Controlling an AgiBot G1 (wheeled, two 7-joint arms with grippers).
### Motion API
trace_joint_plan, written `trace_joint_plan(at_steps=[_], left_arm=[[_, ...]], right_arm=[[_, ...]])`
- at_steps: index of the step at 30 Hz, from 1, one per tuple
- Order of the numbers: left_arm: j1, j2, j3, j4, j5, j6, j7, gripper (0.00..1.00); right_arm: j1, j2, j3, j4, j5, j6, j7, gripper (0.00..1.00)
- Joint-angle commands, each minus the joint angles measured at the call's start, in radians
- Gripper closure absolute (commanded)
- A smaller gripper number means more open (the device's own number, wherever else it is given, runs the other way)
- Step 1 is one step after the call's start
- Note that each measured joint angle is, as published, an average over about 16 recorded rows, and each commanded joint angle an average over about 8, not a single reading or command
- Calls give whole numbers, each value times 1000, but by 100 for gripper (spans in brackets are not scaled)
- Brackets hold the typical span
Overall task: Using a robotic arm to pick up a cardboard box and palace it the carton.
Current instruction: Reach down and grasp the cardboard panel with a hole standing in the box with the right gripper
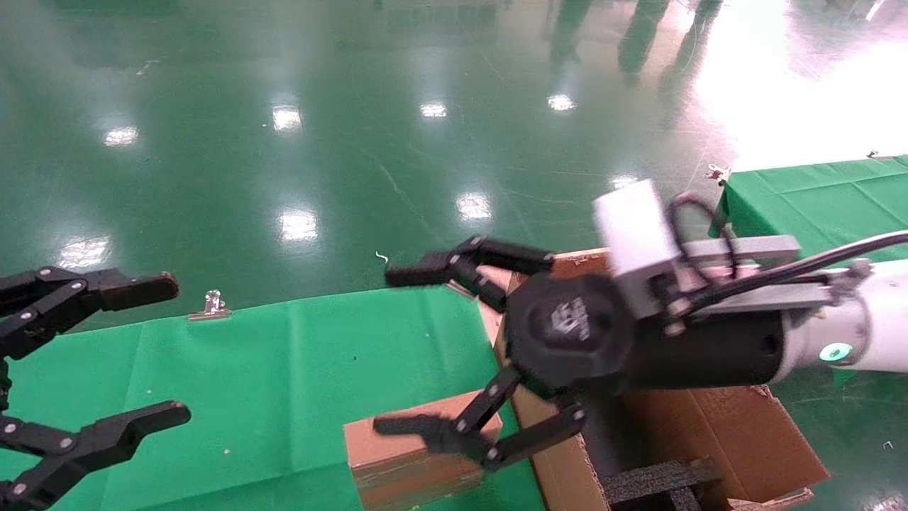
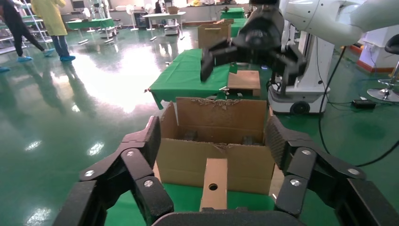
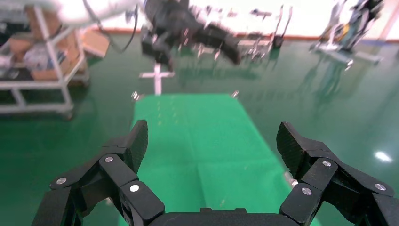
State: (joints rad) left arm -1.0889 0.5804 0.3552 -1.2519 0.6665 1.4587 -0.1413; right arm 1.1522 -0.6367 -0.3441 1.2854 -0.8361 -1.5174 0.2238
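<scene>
Carton point(image 1: 716, 433) walls and flaps are sitting behind and under our right wrist, the black foam blocks point(image 1: 656, 482) lying inside it, and this is where we are seeing the first hazard: the right arm point(image 1: 844, 333) is reaching across the carton's open top, so a careless drop could be catching the wrist on a torn flap and dragging the whole carton along the green-clothed table point(image 1: 284, 369).

We are holding the right gripper point(image 1: 425, 348) with its jaws spread wide and nothing between them. The small cardboard box point(image 1: 418, 461) is resting on the cloth just beside the carton's near wall, below the lower jaw, whose tip is overlapping the box's top edge in the head view, though it is not touching. If we are closing from here, we are likely only shutting the jaws on empty air, well above the box.

Our left gripper point(image 1: 85, 362) is hanging well apart, jaws open, idle.
</scene>
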Motion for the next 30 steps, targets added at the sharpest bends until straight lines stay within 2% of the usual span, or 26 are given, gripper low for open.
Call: trace_joint_plan(at_steps=[1,15,24,30], left_arm=[[0,0,0,0,0,0,0,100],[0,0,0,0,0,0,0,100],[0,0,0,0,0,0,0,100],[0,0,0,0,0,0,0,100]], right_arm=[[20,-6,-15,3,-25,-7,10,0],[311,-157,-282,-29,-434,-56,105,0],[431,-251,-460,-26,-612,-58,127,0],[474,-300,-548,-24,-684,-51,130,0]])
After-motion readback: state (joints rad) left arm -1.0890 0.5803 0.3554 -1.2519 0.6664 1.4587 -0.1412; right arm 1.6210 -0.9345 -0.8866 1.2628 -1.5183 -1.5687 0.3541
